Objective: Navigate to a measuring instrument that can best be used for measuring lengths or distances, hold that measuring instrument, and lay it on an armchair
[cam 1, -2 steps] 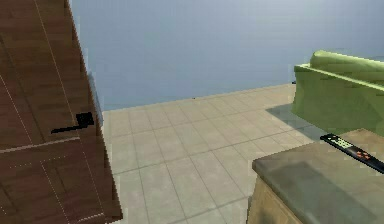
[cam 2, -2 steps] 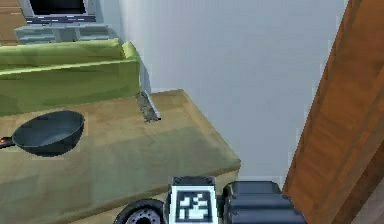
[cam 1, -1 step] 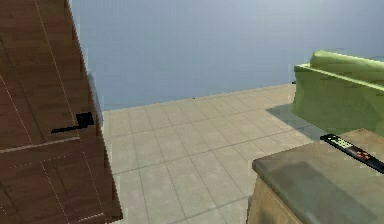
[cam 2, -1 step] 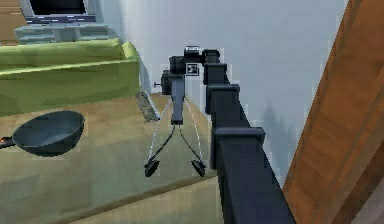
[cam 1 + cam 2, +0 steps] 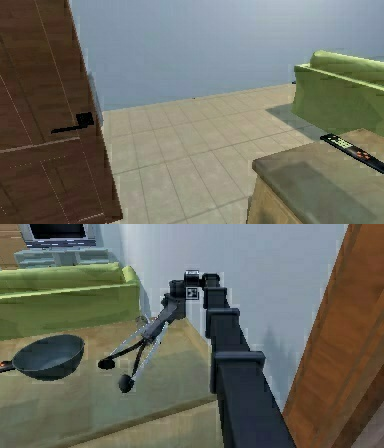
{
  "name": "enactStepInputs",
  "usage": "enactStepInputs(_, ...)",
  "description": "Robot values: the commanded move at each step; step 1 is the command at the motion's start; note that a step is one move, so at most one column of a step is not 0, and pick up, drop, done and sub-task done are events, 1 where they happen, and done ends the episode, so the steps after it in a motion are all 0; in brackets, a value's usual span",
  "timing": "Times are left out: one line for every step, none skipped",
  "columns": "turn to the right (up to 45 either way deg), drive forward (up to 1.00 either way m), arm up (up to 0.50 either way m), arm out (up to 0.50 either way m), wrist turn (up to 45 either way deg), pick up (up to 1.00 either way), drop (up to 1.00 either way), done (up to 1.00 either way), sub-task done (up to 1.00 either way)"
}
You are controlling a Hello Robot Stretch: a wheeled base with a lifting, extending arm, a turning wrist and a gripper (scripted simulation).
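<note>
Hand [image 5: 116, 374] seemingly above tan tabletop [image 5: 70, 419]; blue wall [image 5: 270, 284]

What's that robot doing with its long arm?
The robot's arm reaches out across a table. Its fingers show against bare tabletop and hold nothing. A dark pan sits on the table, left of them in the arm side view. A green couch stands past the table, and a wooden door is close by.

The arm [image 5: 236, 364] is showing as a dark, square, stepped bar, carrying two small white black-marked squares [image 5: 190, 286] beside the gripper [image 5: 116, 374], dark-bodied and thin-fingered.
</note>
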Motion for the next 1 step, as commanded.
enactStepInputs(0.0,0.00,0.00,0.00,45.0,0.00,0.00,0.00,0.00)
